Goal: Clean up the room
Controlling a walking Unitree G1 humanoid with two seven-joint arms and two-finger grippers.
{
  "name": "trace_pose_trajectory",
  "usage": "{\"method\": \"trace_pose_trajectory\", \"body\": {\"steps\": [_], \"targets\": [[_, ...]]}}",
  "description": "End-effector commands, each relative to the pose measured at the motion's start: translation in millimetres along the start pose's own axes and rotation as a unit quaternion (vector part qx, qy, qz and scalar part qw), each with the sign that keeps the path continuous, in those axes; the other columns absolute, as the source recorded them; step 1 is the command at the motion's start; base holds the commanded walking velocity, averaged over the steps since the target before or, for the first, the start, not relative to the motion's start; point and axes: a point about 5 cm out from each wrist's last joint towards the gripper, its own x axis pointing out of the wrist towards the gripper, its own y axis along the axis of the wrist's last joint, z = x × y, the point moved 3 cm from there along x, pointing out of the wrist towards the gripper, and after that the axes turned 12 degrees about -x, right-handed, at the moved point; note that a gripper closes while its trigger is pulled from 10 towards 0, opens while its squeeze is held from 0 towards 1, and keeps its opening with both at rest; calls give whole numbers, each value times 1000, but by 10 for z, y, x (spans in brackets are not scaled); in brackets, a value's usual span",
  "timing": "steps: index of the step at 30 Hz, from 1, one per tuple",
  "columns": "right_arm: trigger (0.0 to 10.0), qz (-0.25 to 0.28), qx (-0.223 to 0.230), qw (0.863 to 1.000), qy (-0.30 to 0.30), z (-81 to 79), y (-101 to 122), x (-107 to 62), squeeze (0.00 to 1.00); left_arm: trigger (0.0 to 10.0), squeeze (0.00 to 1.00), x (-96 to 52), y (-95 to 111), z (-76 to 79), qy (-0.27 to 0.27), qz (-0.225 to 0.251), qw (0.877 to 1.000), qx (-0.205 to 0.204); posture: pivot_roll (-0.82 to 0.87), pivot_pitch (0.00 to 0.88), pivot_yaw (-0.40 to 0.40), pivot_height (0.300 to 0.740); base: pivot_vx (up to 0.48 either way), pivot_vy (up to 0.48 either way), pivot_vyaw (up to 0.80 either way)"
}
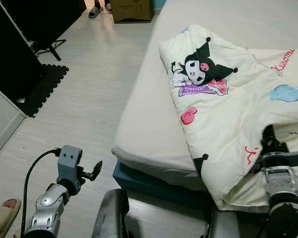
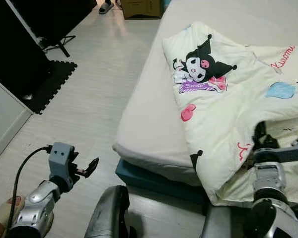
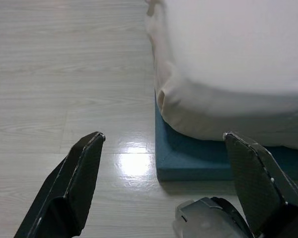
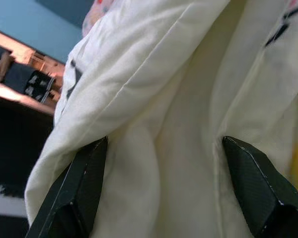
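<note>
1. At the near corner of the bed (image 1: 149, 124), a cream quilt (image 1: 228, 104) printed with a cartoon character lies rumpled across the mattress, its lower edge hanging over the bed's foot.
2. Right end effector (image 4: 164, 193): fingers apart, a thick fold of quilt lying between them and touching both. Not yet clamped.
3. Left end effector (image 3: 164, 183): fingers spread wide, nothing between them, held low over the pale wood floor (image 1: 89, 99) beside the blue bed base (image 3: 188, 158).
4. A person's sandalled foot (image 1: 2, 215) sits on the floor just beside the left arm.
5. Risk: the fold looks bulky and soft; closing on one layer alone could let it slip out on the pull.
6. Risk: the overhanging edge could drag to the floor if pulled one-handed.
7. Risk: swinging the left arm may meet the nearby foot.
</note>
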Motion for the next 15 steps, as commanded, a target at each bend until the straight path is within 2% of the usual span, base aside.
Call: {"method": "trace_pose_trajectory", "body": {"steps": [1,4,8,11,15], "targets": [[10000,-13,32,999,17,-36,-126,-38,0,10000,0,-62,-119,-10,7,-17,1000,-12,255,272,113,522,0,0,0],[10000,-17,37,999,28,-72,-158,-39,0,10000,0,-62,-122,-8,7,-17,1000,-12,254,270,113,522,0,0,0],[10000,-50,34,996,69,-229,-337,-48,0,10000,0,-46,-133,13,7,-19,1000,-15,245,270,111,522,0,0,0],[10000,-57,31,995,74,-254,-374,-52,0,10000,0,-38,-138,26,6,-19,1000,-16,245,270,111,522,0,0,0],[10000,-104,-20,986,129,-434,-568,-82,0,10000,0,-16,-156,80,1,-21,1000,-19,228,274,110,522,0,0,0]]}}
